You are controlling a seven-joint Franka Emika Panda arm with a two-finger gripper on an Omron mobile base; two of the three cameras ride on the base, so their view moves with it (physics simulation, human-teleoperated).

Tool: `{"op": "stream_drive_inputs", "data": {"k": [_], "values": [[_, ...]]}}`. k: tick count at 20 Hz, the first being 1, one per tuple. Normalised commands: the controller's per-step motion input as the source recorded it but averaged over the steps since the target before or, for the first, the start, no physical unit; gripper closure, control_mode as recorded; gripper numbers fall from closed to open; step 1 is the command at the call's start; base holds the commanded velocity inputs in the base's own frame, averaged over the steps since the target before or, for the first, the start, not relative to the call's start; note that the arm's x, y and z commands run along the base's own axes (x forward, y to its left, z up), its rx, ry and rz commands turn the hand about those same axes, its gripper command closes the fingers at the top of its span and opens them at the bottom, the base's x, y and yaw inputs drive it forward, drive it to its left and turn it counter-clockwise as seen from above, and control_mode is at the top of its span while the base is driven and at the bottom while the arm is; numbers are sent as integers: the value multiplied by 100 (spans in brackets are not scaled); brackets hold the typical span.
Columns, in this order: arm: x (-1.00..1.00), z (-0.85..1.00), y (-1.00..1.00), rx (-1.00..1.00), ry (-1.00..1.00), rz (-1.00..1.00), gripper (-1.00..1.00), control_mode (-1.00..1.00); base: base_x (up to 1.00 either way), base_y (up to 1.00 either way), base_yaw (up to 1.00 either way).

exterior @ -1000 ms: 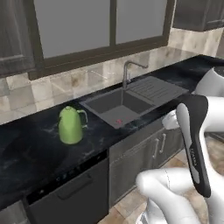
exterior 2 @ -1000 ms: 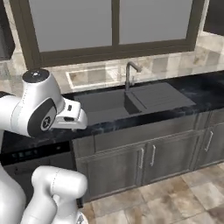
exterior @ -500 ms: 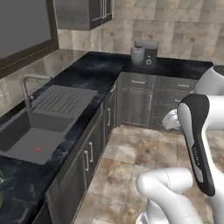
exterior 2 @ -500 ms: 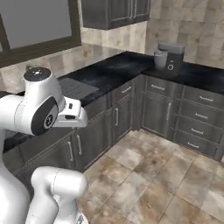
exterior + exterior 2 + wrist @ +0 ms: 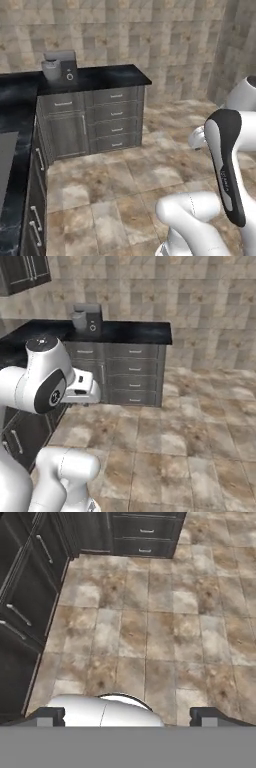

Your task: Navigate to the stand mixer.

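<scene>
The stand mixer (image 5: 59, 65) stands on the black counter (image 5: 107, 75) by the tiled back wall; it has a boxy light-grey head, a dark body with a white-ringed dial and a grey bowl. In the right base view the stand mixer (image 5: 86, 318) sits at the upper left, some way ahead of the arm. My gripper (image 5: 127, 716) is open with nothing between its fingertips (image 5: 50, 714), and it points down at the stone floor, far from the mixer.
Dark drawers (image 5: 115, 120) run under the mixer's counter, which ends at a free edge (image 5: 167, 336) on the right. More dark cabinets (image 5: 25, 597) line the left side. Tiled floor (image 5: 185, 426) stretches ahead and to the right. A wall cabinet (image 5: 22, 273) hangs at the upper left.
The base has turned right: the window has left the views, and the sink almost has. The mixer's counter now faces me, and the mixer has shifted to the left in both base views.
</scene>
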Motion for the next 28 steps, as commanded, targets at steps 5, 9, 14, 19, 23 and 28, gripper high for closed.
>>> {"op": "stream_drive_inputs", "data": {"k": [5, 9, 14, 19, 23, 28], "values": [[0, 0, 0, 0, 0, 0, -100, 100, 96, 98, -44], [0, 0, 0, 0, 0, 0, -100, 100, 100, 68, -8], [0, 0, 0, 0, 0, 0, -100, 100, 100, 16, 7], [0, 0, 0, 0, 0, 0, -100, 100, 100, -35, 29], [0, 0, 0, 0, 0, 0, -100, 100, 96, 3, 42], [0, 0, 0, 0, 0, 0, -100, 100, 89, 2, 47]]}}
